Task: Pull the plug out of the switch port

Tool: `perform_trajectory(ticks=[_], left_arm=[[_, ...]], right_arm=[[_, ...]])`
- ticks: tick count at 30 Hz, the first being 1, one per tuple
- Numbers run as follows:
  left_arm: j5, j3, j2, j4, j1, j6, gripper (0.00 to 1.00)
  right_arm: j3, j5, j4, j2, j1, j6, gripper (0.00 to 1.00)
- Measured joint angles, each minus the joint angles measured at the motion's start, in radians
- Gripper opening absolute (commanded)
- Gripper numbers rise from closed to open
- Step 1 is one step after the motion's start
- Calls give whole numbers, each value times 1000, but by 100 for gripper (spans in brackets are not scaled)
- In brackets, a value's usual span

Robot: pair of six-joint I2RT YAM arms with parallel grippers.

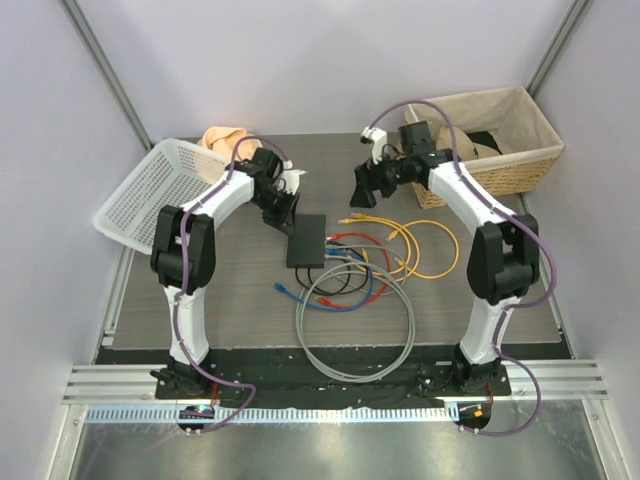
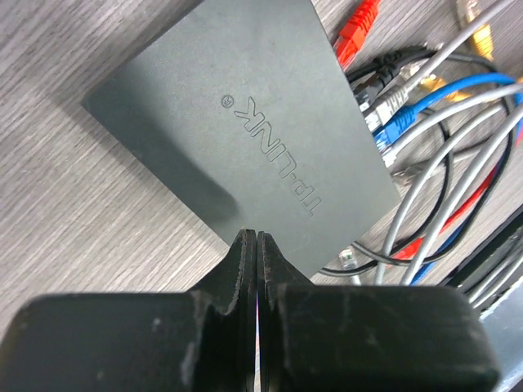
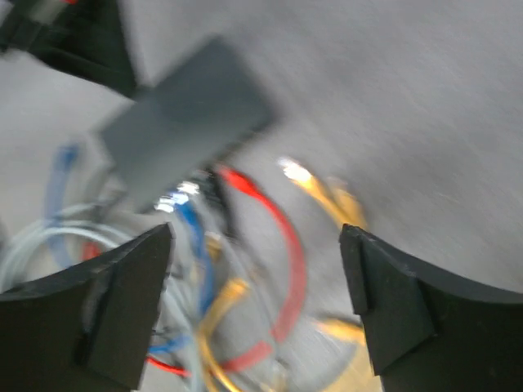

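The switch (image 1: pixel 306 240) is a flat black box in the middle of the table, with TP-LINK lettering in the left wrist view (image 2: pixel 245 122). Black, grey and blue plugs (image 2: pixel 394 106) sit along its socket edge. A red plug (image 2: pixel 357 33) lies at the corner of that edge; I cannot tell if it is seated. My left gripper (image 1: pixel 283 222) is shut and empty, just above the switch's far left end (image 2: pixel 257 237). My right gripper (image 1: pixel 362 190) is open and empty, raised above the cables to the switch's right (image 3: pixel 257 269). The right wrist view is blurred.
Red, yellow (image 1: pixel 430 250), blue and grey (image 1: pixel 355 330) cables lie looped to the right of and in front of the switch. A white mesh basket (image 1: pixel 150 190) stands at the far left, a wicker basket (image 1: pixel 500 140) at the far right.
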Motion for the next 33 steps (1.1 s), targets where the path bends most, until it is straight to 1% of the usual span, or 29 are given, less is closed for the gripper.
perform_trajectory(ticks=[1,4,6,7,8,11,15,20,26,29,33], left_arm=[[2,-2,-2,4,0,-7,0],[11,-26,-8,26,0,-48,0],[20,-45,-9,33,0,-74,0],[27,-55,-9,36,0,-91,0],[37,-66,-9,39,0,-109,0],[64,-94,-9,47,0,-150,0],[76,-127,-20,49,0,-159,0],[57,-146,-39,41,0,-151,0],[45,-146,-41,39,0,-149,0],[44,-145,-41,39,0,-153,0],[40,-141,-41,41,0,-153,0]], right_arm=[[3,-40,4,19,11,9,82],[42,-185,14,141,46,74,76],[43,-262,39,223,62,138,70],[43,-290,42,252,66,159,66],[43,-327,46,293,69,188,65],[43,-399,49,360,68,249,59],[67,-461,38,398,68,283,53],[143,-465,-16,437,65,272,51],[192,-417,-172,468,65,168,49],[202,-372,-270,478,65,105,50],[202,-317,-340,494,65,56,56]])
